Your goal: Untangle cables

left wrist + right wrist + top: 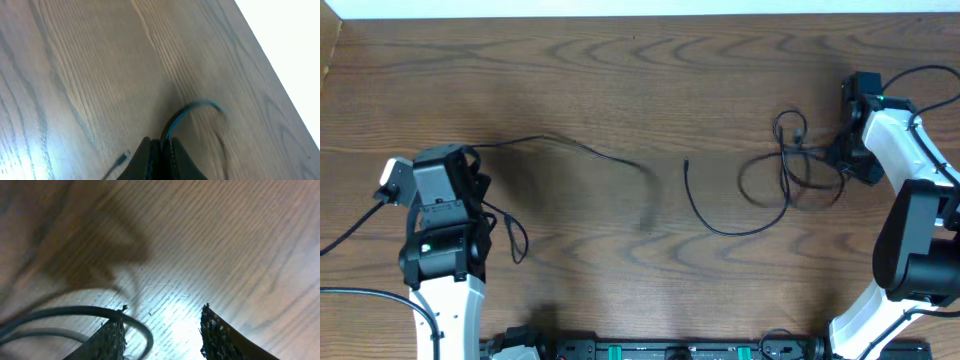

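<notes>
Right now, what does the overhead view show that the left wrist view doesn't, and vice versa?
Only overhead: the tangled cables beside the right end effector, and a loose cable curving out toward mid-table.
Only left wrist: the left end effector seen close up, jaws shut on the held cable, plus a small dark cable tip lying beside it.
Both: the held cable leading away from the left end effector, and the wooden table.

Brown wood-grain table (620, 110), pale white strip (620, 7) beyond its far edge
</notes>
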{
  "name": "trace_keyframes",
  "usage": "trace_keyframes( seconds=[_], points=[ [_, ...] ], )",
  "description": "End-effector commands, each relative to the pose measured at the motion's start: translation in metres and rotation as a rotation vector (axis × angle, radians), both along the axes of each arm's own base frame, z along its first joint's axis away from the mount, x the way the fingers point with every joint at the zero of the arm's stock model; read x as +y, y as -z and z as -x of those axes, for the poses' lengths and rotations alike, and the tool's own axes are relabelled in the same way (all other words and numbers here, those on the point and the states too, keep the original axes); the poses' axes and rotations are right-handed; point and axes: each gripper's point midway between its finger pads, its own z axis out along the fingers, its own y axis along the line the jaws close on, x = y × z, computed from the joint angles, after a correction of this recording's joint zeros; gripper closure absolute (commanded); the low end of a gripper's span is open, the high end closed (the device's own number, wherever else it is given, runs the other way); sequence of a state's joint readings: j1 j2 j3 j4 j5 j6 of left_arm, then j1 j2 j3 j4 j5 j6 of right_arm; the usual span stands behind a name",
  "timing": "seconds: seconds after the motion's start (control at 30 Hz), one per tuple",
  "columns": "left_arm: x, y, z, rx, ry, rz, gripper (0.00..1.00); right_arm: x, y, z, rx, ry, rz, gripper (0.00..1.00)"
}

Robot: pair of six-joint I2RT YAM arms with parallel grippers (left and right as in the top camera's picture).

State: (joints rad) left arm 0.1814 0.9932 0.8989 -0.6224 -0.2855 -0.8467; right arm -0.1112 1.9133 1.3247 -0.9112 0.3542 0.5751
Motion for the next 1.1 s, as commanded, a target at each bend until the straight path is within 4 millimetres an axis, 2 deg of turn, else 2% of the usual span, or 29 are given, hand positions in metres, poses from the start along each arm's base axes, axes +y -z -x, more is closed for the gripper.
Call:
trace_keyframes(
  seconds=[0.0,0.1,0.2,0.27,0.53,0.57,0.67,0.83,0.97,1.07],
  points=[
    [-0.025,0.007,-0.015,0.009,0.179,0.082,0.92,0.009,0.001,-0.005,-0.03,0.015,-0.051,0.53],
    [-0.07,0.007,-0.041,-0.022,0.531,0.124,0.92,0.016,0.003,-0.007,-0.039,0.011,-0.093,0.51],
    [-0.133,-0.012,-0.06,-0.174,0.984,0.169,0.92,0.021,0.004,-0.01,-0.049,0.002,-0.129,0.48],
    [-0.153,-0.016,-0.066,-0.233,1.108,0.222,0.92,0.026,0.005,-0.011,-0.049,-0.023,-0.153,0.46],
    [-0.182,0.043,-0.08,-0.083,1.167,0.335,0.92,0.026,0.005,-0.011,-0.046,-0.03,-0.153,0.39],
    [-0.183,0.047,-0.082,-0.073,1.166,0.334,0.92,0.026,0.005,-0.011,-0.046,-0.031,-0.153,0.38],
    [-0.177,0.079,-0.09,0.031,1.111,0.284,0.92,0.028,0.006,-0.012,-0.048,-0.032,-0.167,0.36],
    [-0.181,0.105,-0.09,0.119,1.099,0.265,0.92,0.037,0.007,-0.014,-0.055,-0.045,-0.195,0.36],
    [-0.178,0.119,-0.091,0.182,1.072,0.212,0.92,0.052,0.007,-0.016,-0.056,-0.071,-0.235,0.36],
    [-0.174,0.124,-0.092,0.215,1.046,0.153,0.92,0.084,0.008,-0.025,-0.074,-0.193,-0.343,0.37]
  ],
)
